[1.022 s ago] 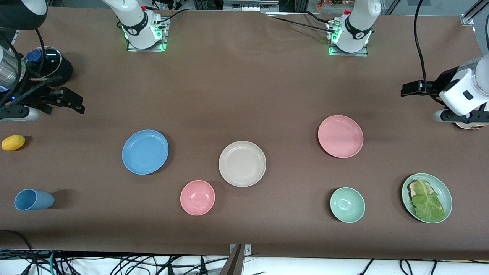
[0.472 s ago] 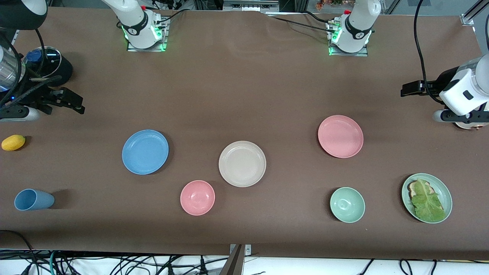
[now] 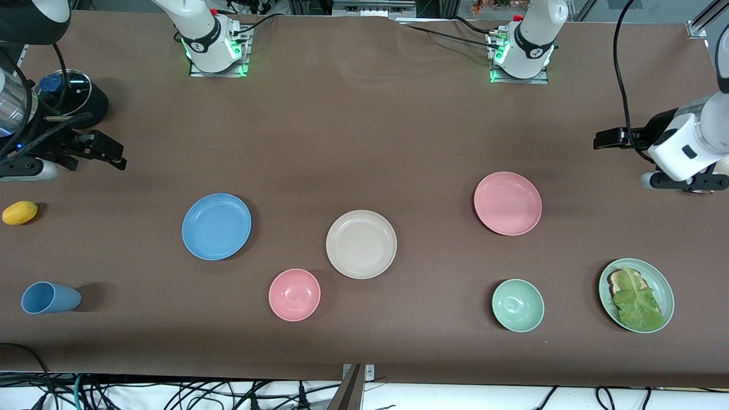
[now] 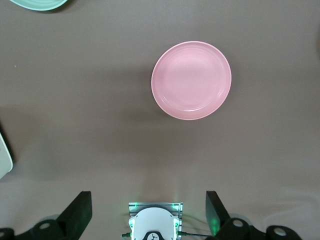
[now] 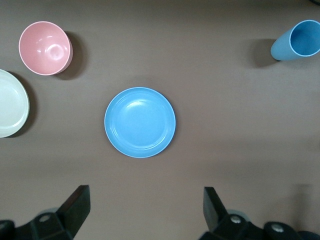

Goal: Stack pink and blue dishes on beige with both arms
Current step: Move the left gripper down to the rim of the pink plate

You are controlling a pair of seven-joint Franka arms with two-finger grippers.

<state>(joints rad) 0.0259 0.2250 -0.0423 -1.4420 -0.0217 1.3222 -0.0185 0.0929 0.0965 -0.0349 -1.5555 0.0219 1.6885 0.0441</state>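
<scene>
The beige plate lies mid-table. The blue plate lies beside it toward the right arm's end, and the pink plate toward the left arm's end. All three are apart and bare. My left gripper hangs open and empty high over the left arm's end of the table; in its wrist view the pink plate lies well ahead of the left gripper. My right gripper hangs open and empty over the right arm's end, with the blue plate ahead of the right gripper.
A pink bowl and a pale green bowl sit nearer the front camera than the plates. A green plate with lettuce lies at the left arm's end. A blue cup standing upright and a lemon are at the right arm's end.
The left arm's hand has shifted slightly toward the table's middle. The right arm and all the dishes are where they were.
</scene>
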